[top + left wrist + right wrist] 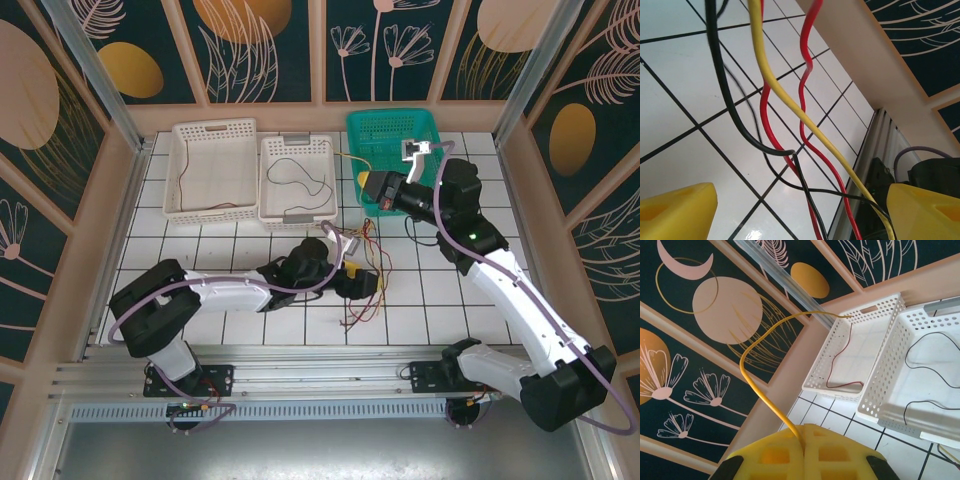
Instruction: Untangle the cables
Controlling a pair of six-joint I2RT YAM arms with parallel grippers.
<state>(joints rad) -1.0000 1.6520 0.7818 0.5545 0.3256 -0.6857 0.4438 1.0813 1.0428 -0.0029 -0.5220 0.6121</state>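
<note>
A tangle of thin red, black and yellow cables [368, 300] lies on the white tiled table in front of the left arm. My left gripper [360, 277] sits low over the tangle and is open. In the left wrist view its yellow fingers [675, 212] stand wide apart, and a yellow cable [790, 102], two red strands [805, 100] and a black one [735, 122] run between them untouched. My right gripper [367, 184] hovers by the green basket. In the right wrist view its fingers [790, 455] are shut on another yellow cable [747, 375] that arcs upward.
Two white perforated baskets stand at the back: the left one [176, 170] holds a red cable [836, 360], the middle one [268, 178] a black cable [920, 347]. A green basket [432, 128] stands at the back right. Wooden walls ring the table.
</note>
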